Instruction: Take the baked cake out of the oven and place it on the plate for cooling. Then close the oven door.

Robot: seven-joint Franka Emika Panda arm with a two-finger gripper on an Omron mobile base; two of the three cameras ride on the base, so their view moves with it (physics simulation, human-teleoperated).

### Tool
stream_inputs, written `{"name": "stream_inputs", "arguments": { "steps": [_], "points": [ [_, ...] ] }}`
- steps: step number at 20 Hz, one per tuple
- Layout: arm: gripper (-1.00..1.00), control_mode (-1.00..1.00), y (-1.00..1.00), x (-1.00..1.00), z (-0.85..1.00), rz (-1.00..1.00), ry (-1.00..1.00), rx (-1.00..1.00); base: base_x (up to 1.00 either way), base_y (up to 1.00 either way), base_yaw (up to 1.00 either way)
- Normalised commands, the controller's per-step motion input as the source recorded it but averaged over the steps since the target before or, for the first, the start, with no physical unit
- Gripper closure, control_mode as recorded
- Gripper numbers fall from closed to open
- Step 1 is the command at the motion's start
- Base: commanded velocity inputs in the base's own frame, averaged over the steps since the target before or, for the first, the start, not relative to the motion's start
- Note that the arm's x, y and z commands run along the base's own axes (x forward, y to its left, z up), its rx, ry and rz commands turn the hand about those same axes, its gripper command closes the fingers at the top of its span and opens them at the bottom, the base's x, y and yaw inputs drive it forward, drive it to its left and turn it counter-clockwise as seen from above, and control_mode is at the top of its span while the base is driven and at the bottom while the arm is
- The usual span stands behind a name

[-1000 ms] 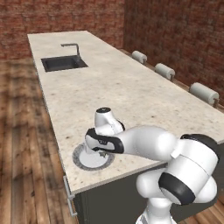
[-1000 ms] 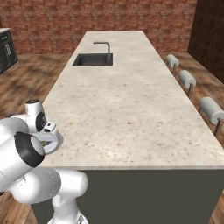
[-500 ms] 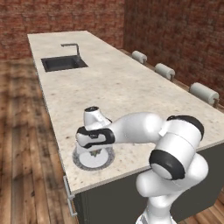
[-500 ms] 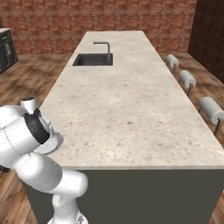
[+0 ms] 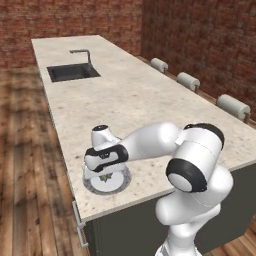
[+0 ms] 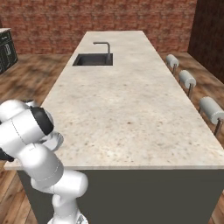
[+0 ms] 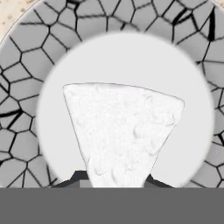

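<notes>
**Cake wedge held over the plate at the island's near corner**

Item 1, the gripper (image 7: 117, 177): in my hand view its two dark tips show at the bottom, one on either side of the narrow end of a white wedge. I read the jaws as well apart and clamped on that wedge. In my left base view the hand (image 5: 105, 156) sits low over the counter, pointing down.

Item 2, the baked cake (image 7: 122, 131): a white, rough-surfaced triangular slice, broad edge away from the gripper and point between the tips. It lies over the plain pale centre of the plate. I cannot tell whether it rests on the plate or hangs just above it.

Item 3, the plate (image 7: 26, 83): round, with a grey rim patterned in dark crackle lines and a smooth light middle. In my left base view the plate (image 5: 118, 183) sits on the island counter (image 5: 130, 100) close to its near edge, directly under the hand.

Item 4, the sink (image 5: 73, 72): a dark basin with a bent tap behind it, set in the far end of the counter, well apart from the plate.

Item 5, stools (image 5: 233, 106): three pale padded seats along the counter's right side.

Item 6, surroundings: red brick walls (image 6: 100, 17) and a wood plank floor (image 5: 25, 165).
</notes>
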Motion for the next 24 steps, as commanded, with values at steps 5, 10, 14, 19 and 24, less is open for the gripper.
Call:
{"name": "stream_inputs", "arguments": {
  "steps": [5,10,14,19,24],
  "points": [
    [1.00,-1.00,0.00,0.03,-0.09,0.01,0.00,0.00,0.00,0.00,0.00],
    [1.00,-1.00,0.00,0.00,-0.08,0.01,0.00,0.00,0.00,0.00,0.00],
    [1.00,-1.00,0.00,0.00,-0.09,0.01,0.00,0.00,0.00,0.00,0.00],
    [1.00,-1.00,0.00,0.00,-0.07,0.01,0.01,0.00,0.00,0.00,0.00],
    [-1.00,-1.00,0.00,0.00,-0.01,0.01,0.00,0.00,0.00,0.00,0.00]
  ]
}}
